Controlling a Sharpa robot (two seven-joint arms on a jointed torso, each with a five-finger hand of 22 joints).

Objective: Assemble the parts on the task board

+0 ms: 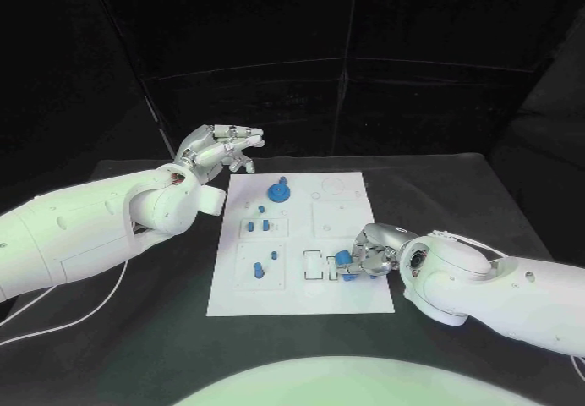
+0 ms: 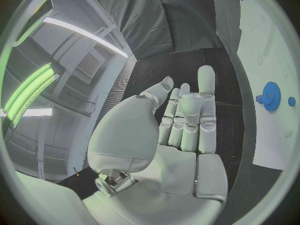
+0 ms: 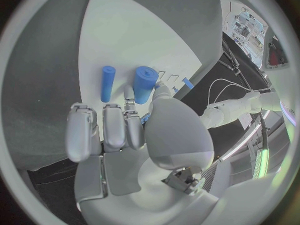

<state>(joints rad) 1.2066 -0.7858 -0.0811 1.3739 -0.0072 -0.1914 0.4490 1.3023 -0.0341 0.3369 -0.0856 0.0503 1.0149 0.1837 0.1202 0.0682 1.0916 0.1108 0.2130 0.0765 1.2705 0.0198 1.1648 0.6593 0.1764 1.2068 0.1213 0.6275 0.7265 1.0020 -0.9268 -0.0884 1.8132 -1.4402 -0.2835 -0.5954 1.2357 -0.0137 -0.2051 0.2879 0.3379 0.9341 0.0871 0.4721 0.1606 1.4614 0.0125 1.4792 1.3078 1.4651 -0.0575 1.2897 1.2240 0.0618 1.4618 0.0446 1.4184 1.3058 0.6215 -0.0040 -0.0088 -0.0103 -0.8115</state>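
Board (image 1: pixel 366 300) white, mid-table; left hand (image 1: pixel 222 149) off its far-left corner, fingers apart, holding nothing; right hand (image 1: pixel 366 254) at near-right edge, pinching blue part (image 1: pixel 345 257) over slot area; blue gear (image 1: pixel 279 192) seated at far end. Step: prob. insertion; next needs alignment w/ slot, then press down.

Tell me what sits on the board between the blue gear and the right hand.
In the head view, no blue parts stand on the task board between the blue gear and the right hand.
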